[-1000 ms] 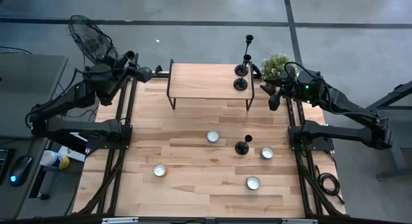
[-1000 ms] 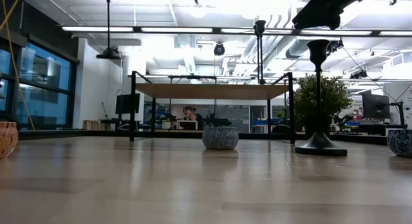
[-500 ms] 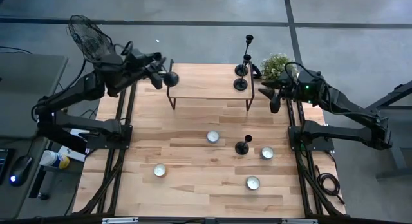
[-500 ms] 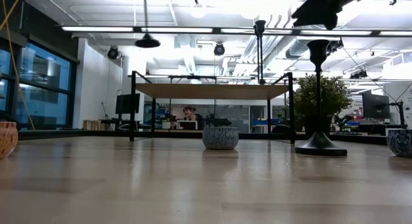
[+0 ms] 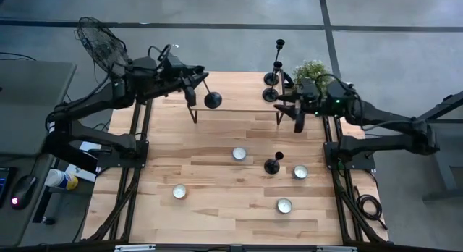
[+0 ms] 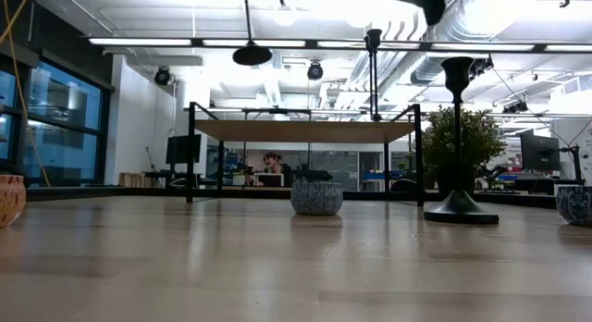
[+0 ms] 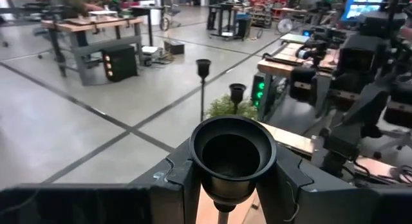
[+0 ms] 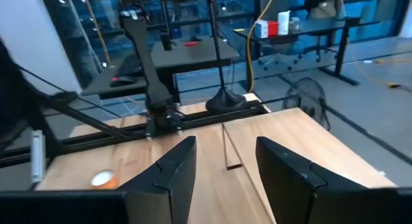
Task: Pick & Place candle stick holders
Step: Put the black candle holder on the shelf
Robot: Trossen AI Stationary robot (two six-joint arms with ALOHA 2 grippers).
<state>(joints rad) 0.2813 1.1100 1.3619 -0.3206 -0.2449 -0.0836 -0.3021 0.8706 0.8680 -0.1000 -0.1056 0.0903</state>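
Reaching over the raised shelf, left tool clamps a candlestick; right tool apart.

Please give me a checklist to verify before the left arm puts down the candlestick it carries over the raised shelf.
1. Left claw is shut on the slim black metal candlestick: ok.
2. Candlestick's disc base hangs above the raised wooden shelf, not touching: ok.
3. Shelf's left part is bare for landing: ok.
4. The two black candlesticks standing on the shelf are far from the carried one: ok.
5. Right claw is open, at the shelf's right end, out of the way: ok.
6. Candlestick hangs exactly upright: cannot tell.
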